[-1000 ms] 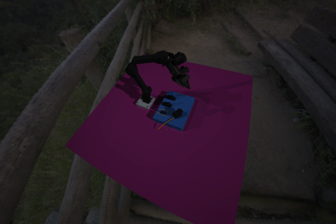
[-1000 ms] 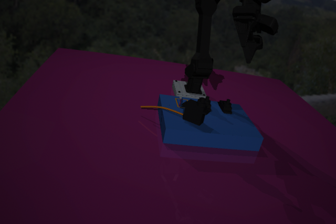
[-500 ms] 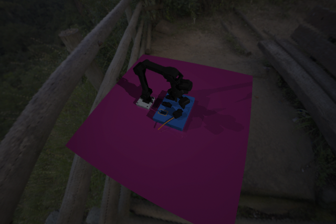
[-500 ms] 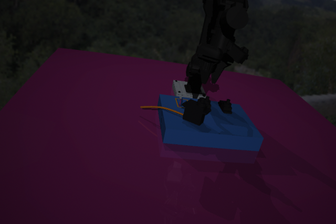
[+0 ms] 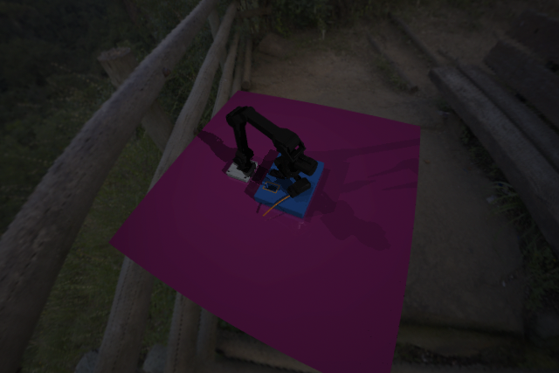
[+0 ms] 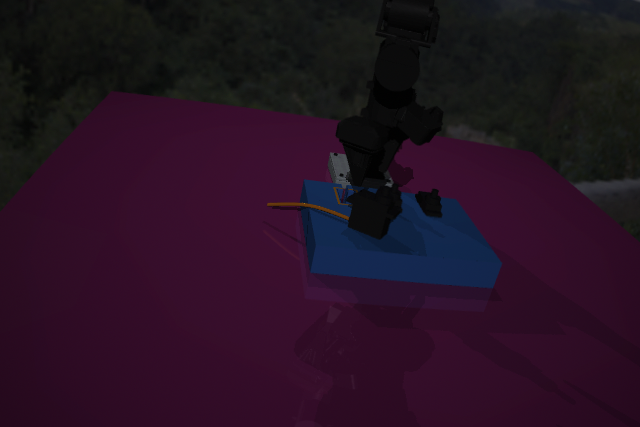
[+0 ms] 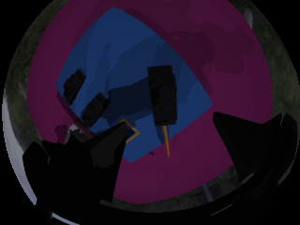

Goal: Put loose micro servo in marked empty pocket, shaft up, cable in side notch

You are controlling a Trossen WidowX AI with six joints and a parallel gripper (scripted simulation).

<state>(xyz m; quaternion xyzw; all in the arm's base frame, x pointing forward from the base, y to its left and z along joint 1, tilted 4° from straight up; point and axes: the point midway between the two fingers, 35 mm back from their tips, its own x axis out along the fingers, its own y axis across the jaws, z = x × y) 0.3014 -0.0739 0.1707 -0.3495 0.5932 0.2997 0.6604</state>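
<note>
The loose servo (image 5: 299, 187) (image 6: 368, 216) (image 7: 162, 96) is a black block lying on the blue deck (image 5: 317, 174) (image 6: 465, 238) (image 7: 112, 33), beside the pocket. It seems to lie on its side; its shaft is too dark to make out. Its orange cable (image 5: 274, 205) (image 6: 289, 204) (image 7: 166, 141) reaches out past the deck's edge. The empty pocket has an orange outline (image 6: 337, 196) (image 7: 133, 138), partly hidden by a finger in the wrist view. My gripper (image 7: 172, 121) is open and empty above the deck, its fingers not touching the loose servo.
Two black seated servos (image 7: 75, 85) (image 7: 96, 108) stand in the deck near the pocket; one also shows in the exterior view (image 6: 430, 203). The arm's white base plate (image 5: 234, 172) (image 6: 338, 166) is close behind the deck. All stand on a magenta table top (image 5: 271, 279) (image 6: 155, 308).
</note>
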